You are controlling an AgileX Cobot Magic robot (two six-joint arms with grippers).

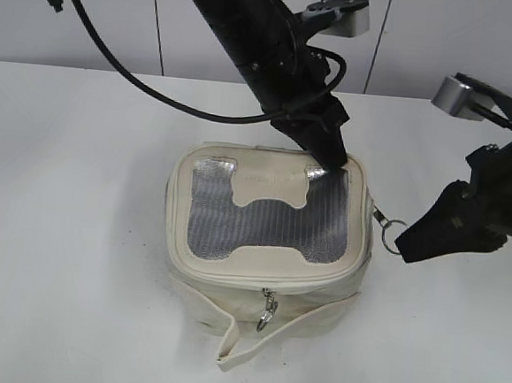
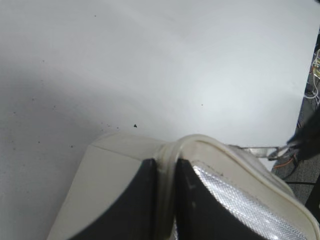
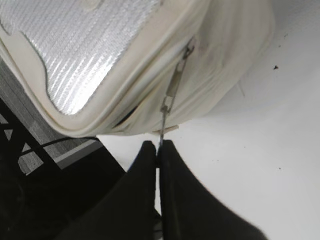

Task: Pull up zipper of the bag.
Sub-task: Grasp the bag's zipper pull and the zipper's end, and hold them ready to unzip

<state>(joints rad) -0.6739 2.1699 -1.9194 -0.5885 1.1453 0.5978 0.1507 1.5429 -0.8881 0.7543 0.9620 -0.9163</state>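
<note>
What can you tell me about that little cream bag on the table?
The bag is small, boxy, of soft cream fabric, sitting upright on the white table. Its lid is a silvery H-shaped mesh window with cream panels jutting in from back and front. A strap crosses the front, below one hanging silver pull. The left gripper pinches the lid's far rim; the right gripper is shut on the side pull's ring, drawn out taut.

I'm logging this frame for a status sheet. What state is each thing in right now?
bag: upright on the table, lid down.
zipper: pull on the bag's right side stretched out taut; front pull hanging loose.
left claw: shut on the lid's cream rim at the back right corner.
right claw: shut on the side pull's ring.
table: white, bearing the bag.
</note>
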